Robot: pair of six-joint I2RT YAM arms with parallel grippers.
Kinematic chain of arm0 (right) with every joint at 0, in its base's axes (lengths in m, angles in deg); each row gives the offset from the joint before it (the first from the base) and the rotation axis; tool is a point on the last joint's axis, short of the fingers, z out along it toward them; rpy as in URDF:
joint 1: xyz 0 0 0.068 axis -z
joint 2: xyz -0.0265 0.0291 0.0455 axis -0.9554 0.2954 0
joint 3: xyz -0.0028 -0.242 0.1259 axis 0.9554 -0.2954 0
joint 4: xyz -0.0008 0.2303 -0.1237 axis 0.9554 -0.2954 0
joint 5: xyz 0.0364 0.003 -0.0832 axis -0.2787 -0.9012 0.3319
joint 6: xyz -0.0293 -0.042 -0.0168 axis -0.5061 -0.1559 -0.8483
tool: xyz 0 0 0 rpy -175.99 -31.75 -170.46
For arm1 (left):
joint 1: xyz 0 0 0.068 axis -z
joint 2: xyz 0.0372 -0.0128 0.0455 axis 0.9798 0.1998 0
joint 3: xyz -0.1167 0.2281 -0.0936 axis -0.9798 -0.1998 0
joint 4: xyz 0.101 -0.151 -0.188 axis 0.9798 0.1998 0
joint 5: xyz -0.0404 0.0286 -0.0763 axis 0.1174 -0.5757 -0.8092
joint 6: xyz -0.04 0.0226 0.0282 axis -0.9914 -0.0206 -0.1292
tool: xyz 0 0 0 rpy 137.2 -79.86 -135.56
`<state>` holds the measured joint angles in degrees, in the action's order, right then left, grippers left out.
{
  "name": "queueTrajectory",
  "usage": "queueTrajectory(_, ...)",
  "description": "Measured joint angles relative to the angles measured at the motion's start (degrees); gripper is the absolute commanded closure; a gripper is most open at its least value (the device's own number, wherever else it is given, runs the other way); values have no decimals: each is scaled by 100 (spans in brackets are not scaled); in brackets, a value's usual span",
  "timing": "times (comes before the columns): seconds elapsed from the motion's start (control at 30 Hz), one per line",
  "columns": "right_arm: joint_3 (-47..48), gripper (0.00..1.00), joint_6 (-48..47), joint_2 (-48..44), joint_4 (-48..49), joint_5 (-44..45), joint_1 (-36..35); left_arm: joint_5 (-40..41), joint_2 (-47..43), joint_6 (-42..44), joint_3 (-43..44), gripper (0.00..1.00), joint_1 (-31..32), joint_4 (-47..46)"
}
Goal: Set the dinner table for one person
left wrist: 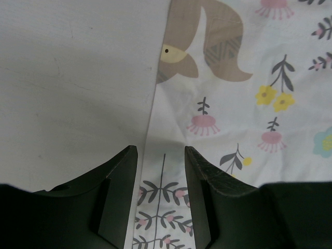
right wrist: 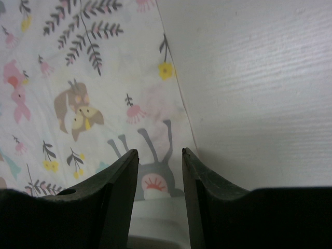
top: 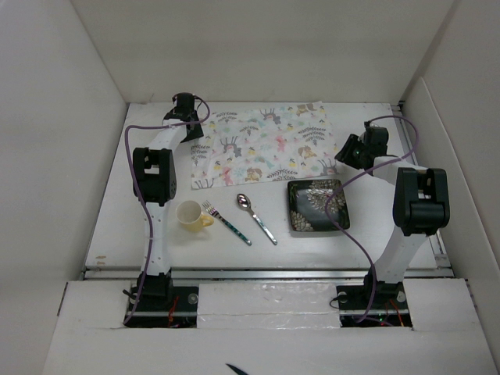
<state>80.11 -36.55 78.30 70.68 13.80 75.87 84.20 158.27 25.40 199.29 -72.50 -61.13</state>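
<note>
1. Nearer than the left gripper: 1 cup, 1 fork, 1 spoon. Just near of the right gripper: 1 plate, glossy, likely brittle; we'd take its rim.
2. Both spread, holding nothing, 1 over each side edge of the 1 placemat; limp cloth, pinch an edge.
3. Dinner table lies under both: stiff, fixed.

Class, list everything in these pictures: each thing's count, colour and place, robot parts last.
dinner table: one, white, under everything
placemat: one, white floral print, far middle
cup: one, pale yellow, near left
fork: one, silver with teal handle, right of cup
spoon: one, same colours, right of fork
plate: one, dark patterned, near right
left gripper: one, black, open over placemat's left edge
right gripper: one, black, open over placemat's right edge
</note>
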Motion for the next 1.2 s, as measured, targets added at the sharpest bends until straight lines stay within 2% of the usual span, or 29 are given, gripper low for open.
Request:
queueTrajectory(0.13, -339, 54, 201, -7, -26, -153, 26, 44, 144, 52, 92, 61, -11, 39)
queueTrajectory(0.3, -601, 55, 413, -39, 39, -297, 61, 17, 450, 92, 612, 59, -9, 125)
queueTrajectory(0.57, -835, 68, 466, -214, 28, -398, 111, -190, 986, 92, 1582, 57, -13, 372)
queueTrajectory(0.77, -1331, 72, 492, -647, 72, -509, 111, -476, 999, -4, 1652, 53, -114, 396)
queueTrajectory(0.8, -1440, 70, 511, -752, 105, -507, 111, -507, 1005, -20, 1670, 53, -129, 398)
queueTrajectory(0.83, -1541, 64, 535, -866, 122, -503, 111, -566, 1012, -31, 1703, 52, -149, 400)
queueTrajectory(0.93, -1711, 53, 575, -1182, 127, -382, 111, -780, 1014, -94, 1755, 50, -188, 389)
queueTrajectory(1.03, -1746, 45, 592, -1563, 175, -208, 79, -997, 977, -197, 1694, 45, -210, 280)
queueTrajectory(1.2, -2061, 40, 645, -2479, 444, 168, -57, -1207, -48, -472, 243, 40, -208, -315)
